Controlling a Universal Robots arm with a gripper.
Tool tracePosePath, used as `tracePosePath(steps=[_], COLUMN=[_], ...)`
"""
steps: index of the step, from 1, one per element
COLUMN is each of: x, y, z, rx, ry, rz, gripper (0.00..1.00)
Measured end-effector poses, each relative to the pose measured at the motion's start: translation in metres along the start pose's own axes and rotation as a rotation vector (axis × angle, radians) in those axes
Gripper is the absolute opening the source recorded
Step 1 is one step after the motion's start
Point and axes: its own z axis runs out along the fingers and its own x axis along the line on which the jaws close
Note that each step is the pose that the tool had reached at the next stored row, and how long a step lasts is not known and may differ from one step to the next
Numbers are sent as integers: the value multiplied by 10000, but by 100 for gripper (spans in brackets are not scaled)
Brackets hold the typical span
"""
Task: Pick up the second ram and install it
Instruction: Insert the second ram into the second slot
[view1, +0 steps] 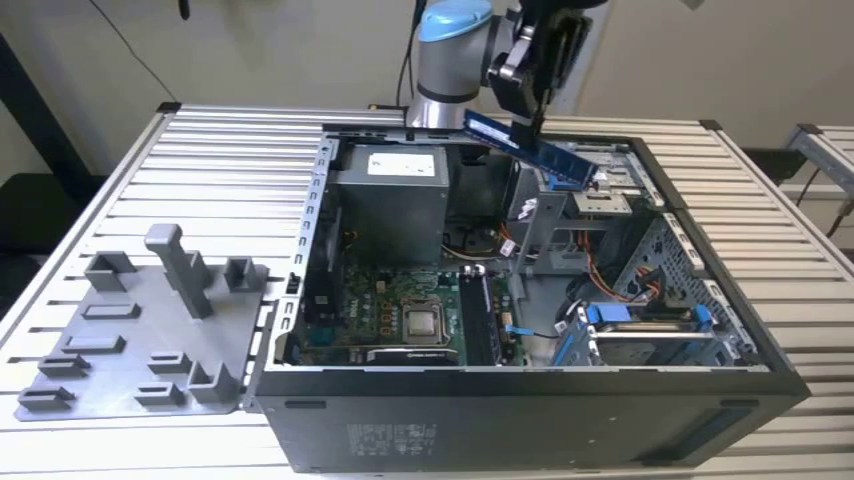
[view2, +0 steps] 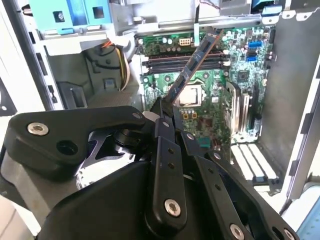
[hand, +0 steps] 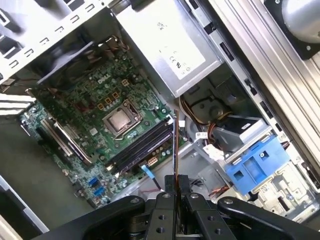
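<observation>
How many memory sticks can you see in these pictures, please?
1 for certain: the memory stick held in the fingers above the open computer case. Another may sit in the motherboard slots, but I cannot tell.

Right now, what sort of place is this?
Probably a workshop or lab bench for computer assembly: an open computer case lies on a slatted metal table, a grey tray beside it, and the gripper holds the second ram above.

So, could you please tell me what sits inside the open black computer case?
A green motherboard with a silver processor, black memory slots, a grey metal power supply box and a blue drive bracket. What lies beneath the power supply box is covered.
</observation>
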Motion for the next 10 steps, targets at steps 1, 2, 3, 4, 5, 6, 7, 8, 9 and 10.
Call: tracePosePath(steps=[1,2,3,4,5,6,7,8,9,10], x=[0,0,0,0,0,0,0,0,0,0], y=[0,0,0,0,0,0,0,0,0,0], z=[1,1,2,2,2,2,3,3,3,4], rx=[10,20,30,41,51,61,70,78,86,94], ry=[0,1,1,3,3,4,5,6,8,8], rz=[140,278,417,564,691,822,960,1085,1211,1336], gripper=[13,13,13,13,13,13,13,13,13,13])
